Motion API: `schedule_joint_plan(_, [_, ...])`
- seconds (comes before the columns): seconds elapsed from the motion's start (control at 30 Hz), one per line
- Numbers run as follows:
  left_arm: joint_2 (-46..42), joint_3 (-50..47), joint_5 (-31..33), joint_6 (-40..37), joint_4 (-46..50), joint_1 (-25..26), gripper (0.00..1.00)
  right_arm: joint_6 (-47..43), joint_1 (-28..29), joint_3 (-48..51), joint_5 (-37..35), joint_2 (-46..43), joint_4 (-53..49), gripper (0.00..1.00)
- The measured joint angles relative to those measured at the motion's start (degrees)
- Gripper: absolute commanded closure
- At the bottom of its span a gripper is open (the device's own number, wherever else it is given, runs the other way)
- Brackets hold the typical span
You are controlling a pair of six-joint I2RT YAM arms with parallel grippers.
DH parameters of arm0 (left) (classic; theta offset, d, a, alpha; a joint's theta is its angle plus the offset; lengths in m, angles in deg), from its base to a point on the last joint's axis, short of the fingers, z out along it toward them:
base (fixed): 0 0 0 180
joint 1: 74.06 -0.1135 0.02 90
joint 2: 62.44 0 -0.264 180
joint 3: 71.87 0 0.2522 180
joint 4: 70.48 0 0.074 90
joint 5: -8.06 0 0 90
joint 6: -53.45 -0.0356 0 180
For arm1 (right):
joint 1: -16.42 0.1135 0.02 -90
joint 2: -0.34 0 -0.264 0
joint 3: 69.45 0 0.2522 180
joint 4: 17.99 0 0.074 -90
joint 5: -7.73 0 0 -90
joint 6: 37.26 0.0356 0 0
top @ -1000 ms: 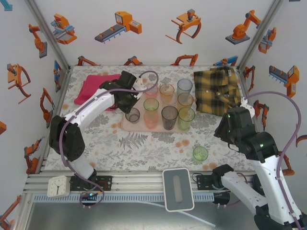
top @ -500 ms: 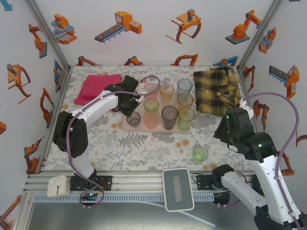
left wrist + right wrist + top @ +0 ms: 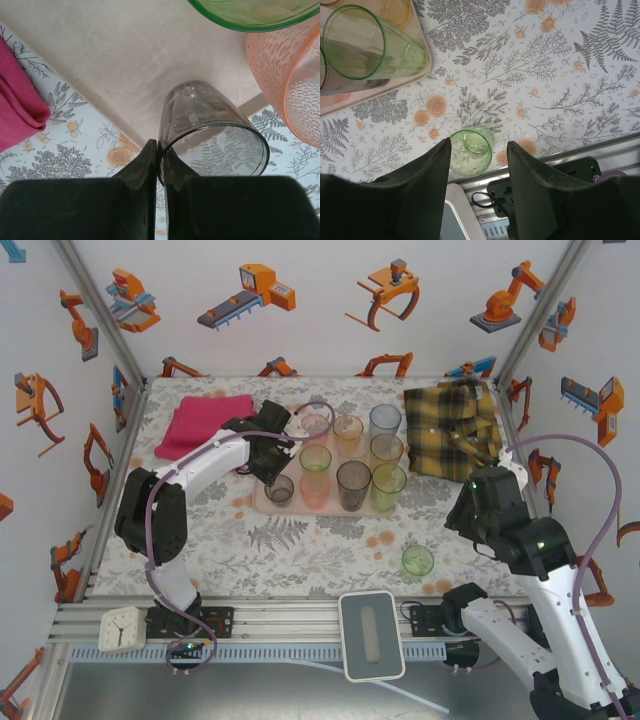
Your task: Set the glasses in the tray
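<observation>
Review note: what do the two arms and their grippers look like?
Both arms have white tubular links joined by bulky black joint housings: left arm, right arm. A thin purple cable loops along each. Small green lights glow on the right arm's joints. The left gripper and right gripper have matte black, wedge-shaped fingers.

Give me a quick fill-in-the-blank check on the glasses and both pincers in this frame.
The left pincer is shut on the ___ of the grey glass.
The lone glass standing off the tray is tinted ___.
The right pincer, clear of it, stands with jaws ___.
Missing words: rim, green, open.
</observation>
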Motion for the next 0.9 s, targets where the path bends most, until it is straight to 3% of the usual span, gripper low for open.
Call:
schedule_joint_plan(0.53, [0.81,-0.7,0.24,0.0,-0.13,-0.79,0.82,0.0,0.0,0.0,0.42,0.48,0.94,0.53])
schedule_joint_plan(0.9, [1.11,-0.7,0.22,0.0,-0.13,-1.18,0.7,-0.07,0.0,0.0,0.9,1.88,1.36,0.52])
